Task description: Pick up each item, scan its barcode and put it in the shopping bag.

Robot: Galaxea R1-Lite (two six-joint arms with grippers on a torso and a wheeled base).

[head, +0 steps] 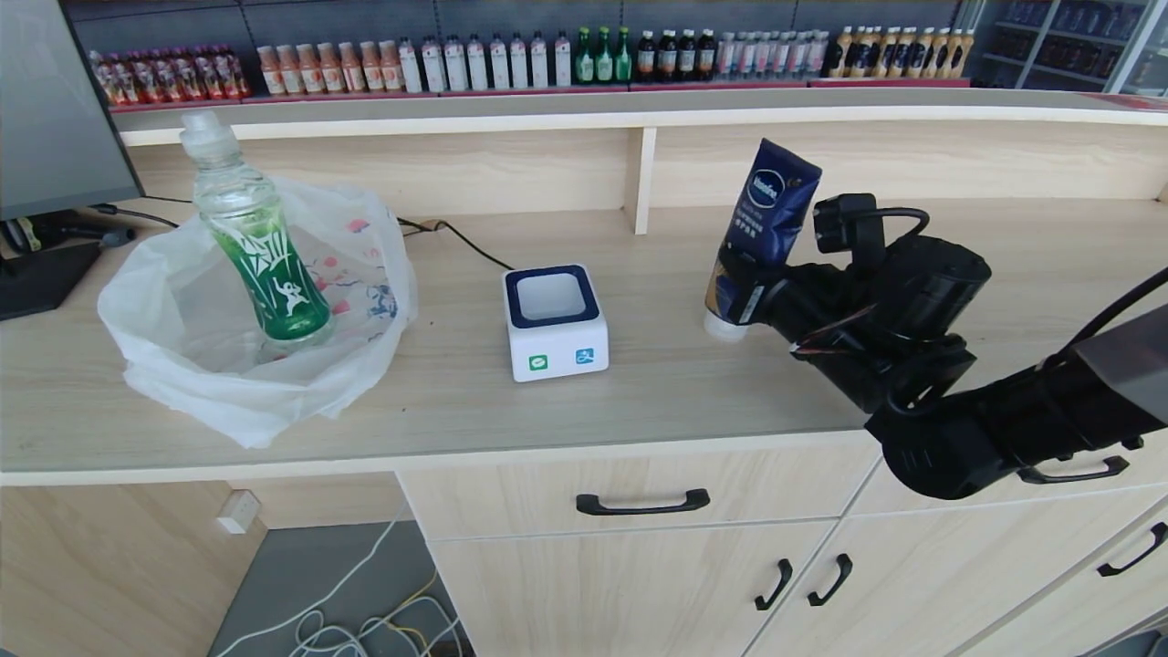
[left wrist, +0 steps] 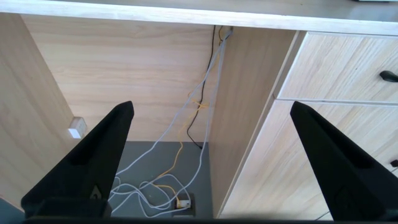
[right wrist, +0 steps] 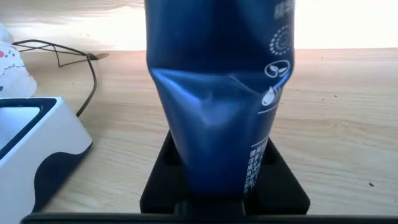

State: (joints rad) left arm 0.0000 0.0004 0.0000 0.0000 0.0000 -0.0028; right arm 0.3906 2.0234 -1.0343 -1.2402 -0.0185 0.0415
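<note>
A dark blue tube (head: 765, 219) stands cap down at the right of the wooden counter (head: 639, 383), and my right gripper (head: 750, 306) is shut on its lower part. The right wrist view has the tube (right wrist: 217, 93) pinched and dented between the black fingers (right wrist: 280, 180). I cannot tell whether its white cap touches the counter. The white scanner (head: 554, 319) with a dark blue rim sits mid-counter, left of the tube. A white shopping bag (head: 182, 365) lies open at the left with a green drink bottle (head: 260, 246) upright in it. My left gripper (left wrist: 211, 168) hangs open below counter height, holding nothing.
A monitor (head: 55, 100) stands at the far left, and a black cable (head: 456, 237) runs behind the scanner. A raised ledge with a divider (head: 641, 178) closes the counter's back. Drawers with black handles (head: 643, 502) are below, and loose cables (left wrist: 168, 180) lie on the floor.
</note>
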